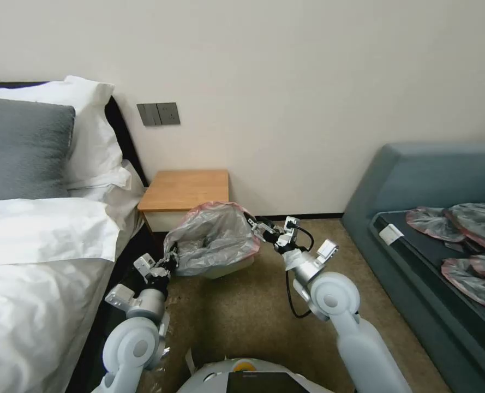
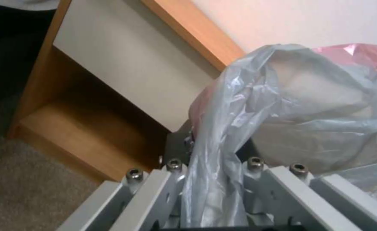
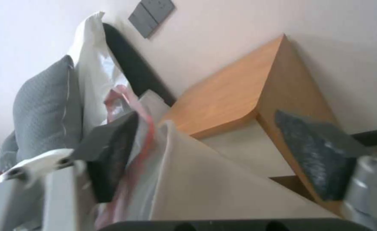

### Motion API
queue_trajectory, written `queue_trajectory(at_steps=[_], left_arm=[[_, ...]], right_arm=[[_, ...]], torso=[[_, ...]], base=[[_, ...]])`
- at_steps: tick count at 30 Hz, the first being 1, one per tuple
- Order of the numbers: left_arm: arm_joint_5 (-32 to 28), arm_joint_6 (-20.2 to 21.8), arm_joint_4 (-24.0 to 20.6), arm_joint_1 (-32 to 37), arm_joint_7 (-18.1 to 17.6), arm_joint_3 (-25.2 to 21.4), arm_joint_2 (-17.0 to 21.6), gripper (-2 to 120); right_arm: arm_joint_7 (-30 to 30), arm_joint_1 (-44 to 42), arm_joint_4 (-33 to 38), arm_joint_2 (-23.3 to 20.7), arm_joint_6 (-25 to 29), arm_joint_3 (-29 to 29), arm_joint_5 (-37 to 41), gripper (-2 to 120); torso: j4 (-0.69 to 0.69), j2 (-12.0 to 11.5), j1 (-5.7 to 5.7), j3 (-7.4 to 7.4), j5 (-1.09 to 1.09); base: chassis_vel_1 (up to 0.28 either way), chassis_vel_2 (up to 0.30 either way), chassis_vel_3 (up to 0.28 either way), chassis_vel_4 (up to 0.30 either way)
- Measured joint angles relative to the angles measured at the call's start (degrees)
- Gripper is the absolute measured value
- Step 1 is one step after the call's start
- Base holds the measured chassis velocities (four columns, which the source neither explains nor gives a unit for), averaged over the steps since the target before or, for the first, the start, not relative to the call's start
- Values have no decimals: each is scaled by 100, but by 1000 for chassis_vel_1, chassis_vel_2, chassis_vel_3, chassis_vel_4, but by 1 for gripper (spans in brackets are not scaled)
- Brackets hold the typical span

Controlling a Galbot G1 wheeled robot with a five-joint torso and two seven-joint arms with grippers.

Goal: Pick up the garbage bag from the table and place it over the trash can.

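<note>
In front of the table (image 1: 186,189), low above the carpet (image 1: 242,311), the garbage bag (image 1: 215,234) is stretched between my two grippers and lies over the trash can (image 1: 226,267), of which a cream edge shows below the plastic on the side towards me. From my head I see my left gripper (image 1: 171,256) at the left end of the bag, close to the bed (image 1: 40,262), and my right gripper (image 1: 255,225) at the right end, near the pinkish-red rim. The top of the table is bare wood, and the bag's far side rises in front of its white drawer. From my left wrist, a bunched fold of the grey bag (image 2: 223,150) runs down between the metal parts of my left gripper (image 2: 212,192), which is closed on it; behind stand the drawer front and the lower shelf of the table (image 2: 90,128). From my right wrist, the two dark pads of my right gripper (image 3: 214,157) stand well apart, so this gripper is wide open; one pad (image 3: 111,154) touches the red rim of the bag (image 3: 141,154), and the other pad is clear of it, in front of the table (image 3: 223,99).
</note>
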Motion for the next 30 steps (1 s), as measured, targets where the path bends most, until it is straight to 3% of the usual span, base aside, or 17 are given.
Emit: queue_trajectory(at_steps=[9, 12, 21, 30], left_arm=[[-233, 129, 1, -57, -13, -11, -13, 9], [-289, 149, 7, -87, -18, -9, -24, 9], [-370, 159, 7, -60, -26, -11, -24, 9], [-334, 176, -17, 48, 114, -26, -29, 9]], right_arm=[[-73, 44, -128, 195, 8, -38, -124, 50], [-105, 43, -150, 245, 13, -48, -171, 33], [-105, 93, -184, 295, 23, -34, -175, 0], [-78, 172, -320, 212, 27, -1, -169, 0]], torso=[[0, 0, 0, 0, 0], [0, 0, 0, 0, 0], [0, 0, 0, 0, 0], [0, 0, 0, 0, 0]], base=[[0, 0, 0, 0], [0, 0, 0, 0], [0, 0, 0, 0], [0, 0, 0, 0]])
